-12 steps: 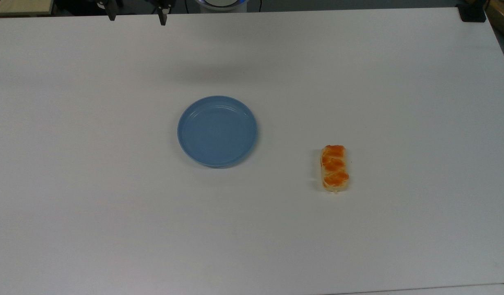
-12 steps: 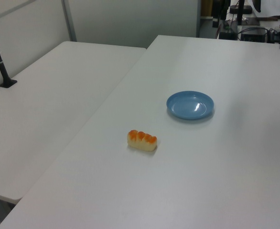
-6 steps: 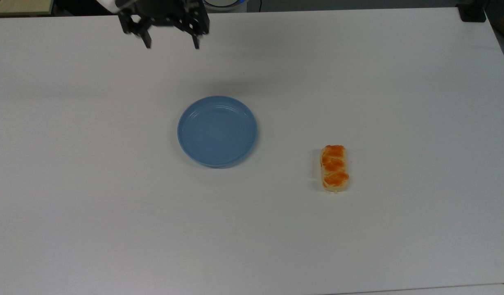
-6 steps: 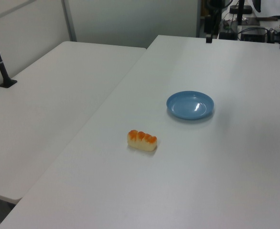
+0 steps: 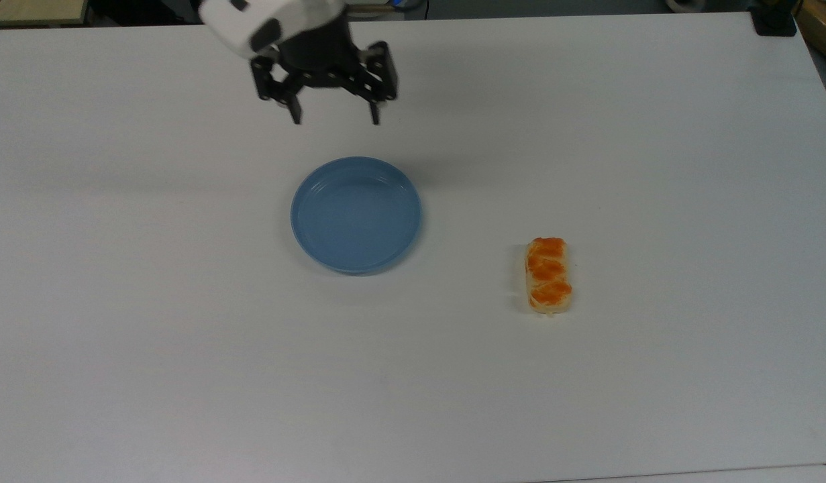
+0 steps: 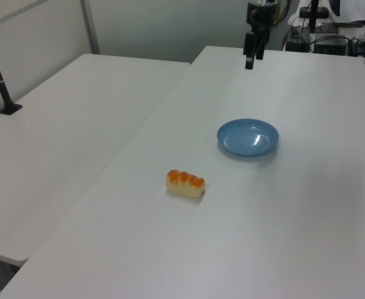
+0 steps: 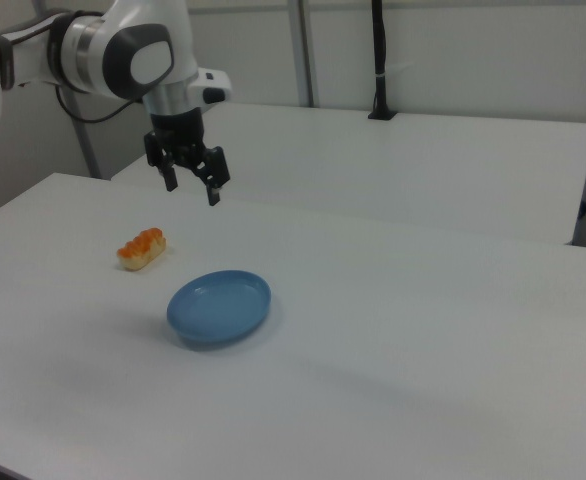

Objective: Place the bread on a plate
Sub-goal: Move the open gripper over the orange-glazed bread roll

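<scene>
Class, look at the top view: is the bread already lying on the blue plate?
No. The bread lies on the bare table, apart from the plate, toward the top view's right.

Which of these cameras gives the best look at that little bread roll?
The top view: it looks straight down on the bread, showing its whole oblong outline and the orange-brown braided top. The left view shows the bread from the side, pale below and orange above. The right view shows the bread smaller, beyond the plate.
</scene>
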Controlling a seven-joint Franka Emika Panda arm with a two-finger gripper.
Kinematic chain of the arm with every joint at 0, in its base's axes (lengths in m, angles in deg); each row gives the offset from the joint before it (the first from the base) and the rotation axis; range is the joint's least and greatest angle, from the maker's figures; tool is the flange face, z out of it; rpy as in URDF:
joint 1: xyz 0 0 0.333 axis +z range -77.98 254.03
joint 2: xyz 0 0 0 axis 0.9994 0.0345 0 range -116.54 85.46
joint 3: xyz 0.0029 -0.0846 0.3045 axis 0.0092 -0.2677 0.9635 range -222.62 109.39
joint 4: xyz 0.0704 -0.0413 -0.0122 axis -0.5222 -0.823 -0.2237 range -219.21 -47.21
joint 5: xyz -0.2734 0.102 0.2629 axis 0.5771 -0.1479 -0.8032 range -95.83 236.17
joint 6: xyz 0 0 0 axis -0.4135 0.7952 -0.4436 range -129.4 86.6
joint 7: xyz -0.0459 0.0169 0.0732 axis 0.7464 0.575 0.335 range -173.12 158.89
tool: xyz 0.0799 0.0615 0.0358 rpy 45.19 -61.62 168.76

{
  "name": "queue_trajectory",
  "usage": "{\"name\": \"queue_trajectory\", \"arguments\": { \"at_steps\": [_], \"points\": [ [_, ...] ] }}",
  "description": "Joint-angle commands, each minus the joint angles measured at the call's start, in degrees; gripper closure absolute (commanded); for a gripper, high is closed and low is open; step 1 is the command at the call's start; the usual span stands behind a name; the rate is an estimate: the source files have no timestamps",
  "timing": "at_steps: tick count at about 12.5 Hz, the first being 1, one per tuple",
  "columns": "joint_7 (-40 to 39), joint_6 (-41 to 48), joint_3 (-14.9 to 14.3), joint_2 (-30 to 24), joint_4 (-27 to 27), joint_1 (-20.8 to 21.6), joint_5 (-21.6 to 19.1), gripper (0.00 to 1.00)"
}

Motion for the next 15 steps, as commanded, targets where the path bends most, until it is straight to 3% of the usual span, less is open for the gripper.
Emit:
{"name": "queue_trajectory", "arguments": {
  "at_steps": [1, 4, 11, 15],
  "points": [
    [6.22, -6.73, -0.92, 6.16, 0.46, 6.60, -0.85, 0.00],
    [15.80, -14.04, -0.66, 11.70, 0.46, 11.70, -0.23, 0.00],
    [24.34, -24.50, -0.65, 16.90, 0.46, 17.77, -0.06, 0.00],
    [26.26, -25.74, -0.83, 18.75, 0.46, 20.75, 0.20, 0.00]
  ]
}}
